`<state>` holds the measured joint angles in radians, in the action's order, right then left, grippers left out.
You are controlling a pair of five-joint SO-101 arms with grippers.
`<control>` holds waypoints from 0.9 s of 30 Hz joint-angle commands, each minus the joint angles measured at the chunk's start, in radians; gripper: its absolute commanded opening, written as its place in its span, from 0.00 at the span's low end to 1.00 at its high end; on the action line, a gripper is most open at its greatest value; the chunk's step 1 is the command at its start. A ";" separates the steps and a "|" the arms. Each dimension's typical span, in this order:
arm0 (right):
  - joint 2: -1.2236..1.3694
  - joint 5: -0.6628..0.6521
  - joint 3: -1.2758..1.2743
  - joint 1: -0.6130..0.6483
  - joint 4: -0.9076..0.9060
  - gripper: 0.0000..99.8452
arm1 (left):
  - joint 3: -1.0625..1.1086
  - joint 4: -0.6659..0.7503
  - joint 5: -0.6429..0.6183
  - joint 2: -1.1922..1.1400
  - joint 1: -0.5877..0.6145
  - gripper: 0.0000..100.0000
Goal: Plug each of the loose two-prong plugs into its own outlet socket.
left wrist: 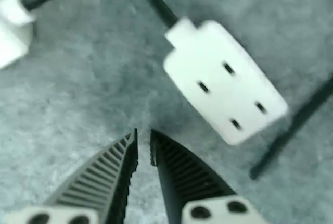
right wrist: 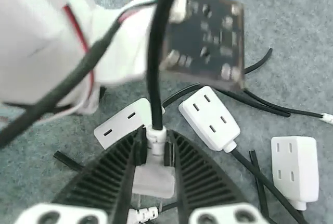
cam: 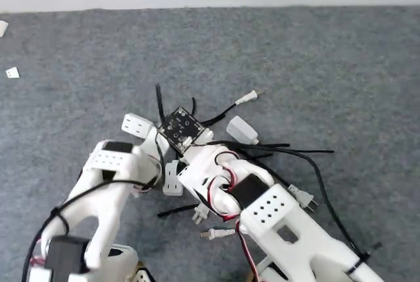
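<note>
My right gripper [right wrist: 155,141] is clamped on a white cord end [right wrist: 154,179]. The two ribbed black fingers [right wrist: 117,172] pinch the narrow neck where a black cord [right wrist: 156,62] enters a white body, and the cord rises straight up between them. I cannot tell whether that body is a plug or a socket block.

Just past the fingertips, two white socket blocks lie side by side on the grey carpet [right wrist: 291,41]. The near outlet block [right wrist: 120,126] is partly behind the cord, and the four-slot outlet block [right wrist: 209,117] has its own cord trailing away. A third outlet block [right wrist: 294,169] lies apart from those two. Above them hangs my other arm's black circuit board [right wrist: 205,31].

My left gripper [left wrist: 143,136] holds nothing. Its fingers [left wrist: 109,177] stand almost together, with only a thin slit between the tips, over bare carpet. Near the tips but not touching them lies a two-socket block [left wrist: 223,78], slots up, with a black cord leaving its neck. A blurred white piece [left wrist: 10,31] with a cord sits well off to one side.

From the high view, both arms meet over a tangle of black cords in the middle of the table. Four plugs lie loose on the carpet:
- The far plug [cam: 248,98] is beyond the arms.
- The side plug [cam: 302,197] is just beside the arm that comes in from the lower right.
- The two near plugs are close in front of the bases.
</note>
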<state>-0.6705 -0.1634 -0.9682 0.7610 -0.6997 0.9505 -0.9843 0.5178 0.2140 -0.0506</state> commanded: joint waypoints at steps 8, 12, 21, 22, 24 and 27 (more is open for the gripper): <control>0.018 0.091 0.017 -0.031 0.082 0.01 | 0.216 0.126 0.021 0.330 -0.028 0.04; 0.019 0.276 0.017 -0.111 0.113 0.01 | 0.262 0.186 -0.068 0.391 -0.028 0.04; 0.047 0.450 0.008 -0.067 0.171 0.01 | 0.384 0.450 -0.437 0.534 0.058 0.04; 0.071 0.450 0.008 -0.064 0.186 0.01 | 0.404 0.471 -0.473 0.555 0.058 0.04; 0.125 0.450 0.015 -0.065 0.209 0.01 | 0.438 0.483 -0.519 0.603 0.054 0.04; 0.179 0.448 0.058 -0.070 0.191 0.01 | 0.456 0.480 -0.566 0.687 0.057 0.04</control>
<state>-0.5171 0.2739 -0.9682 0.6889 -0.5186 1.4062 -0.5347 0.0253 0.7940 -0.0015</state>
